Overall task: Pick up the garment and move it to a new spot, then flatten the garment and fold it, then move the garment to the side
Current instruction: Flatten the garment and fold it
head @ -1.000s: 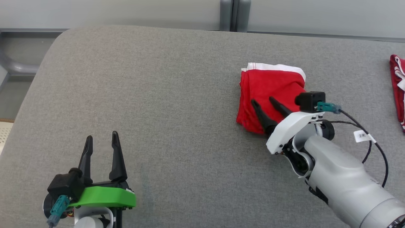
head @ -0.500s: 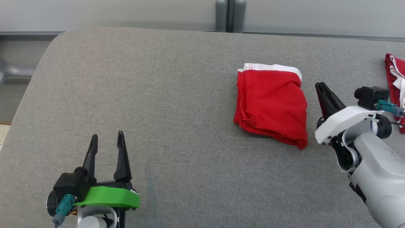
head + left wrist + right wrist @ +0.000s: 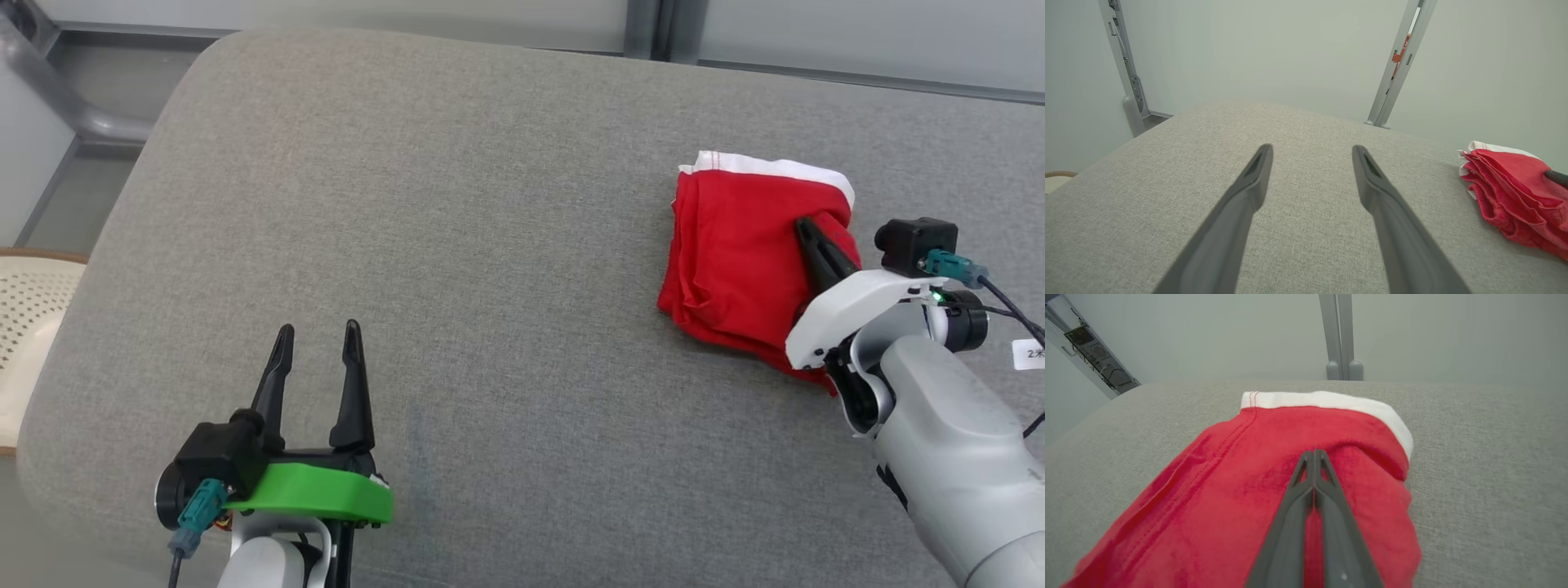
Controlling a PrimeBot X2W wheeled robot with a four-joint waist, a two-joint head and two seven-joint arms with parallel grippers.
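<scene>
Closing fully, the right gripper (image 3: pixel 807 229) came back from beside the folded red garment (image 3: pixel 735 261) onto its right half, with no clear pinch. It was probably passing over the garment, which stayed in place on the worktop's (image 3: pixel 490 245) right side. Left gripper (image 3: pixel 318 331) stayed wide open, empty.

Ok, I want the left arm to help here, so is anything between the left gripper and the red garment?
Nothing visible does: only bare grey cushion lies between the open left gripper and the folded red garment. The right gripper, shut, has its tips on the garment's right side, away from that path.
</scene>
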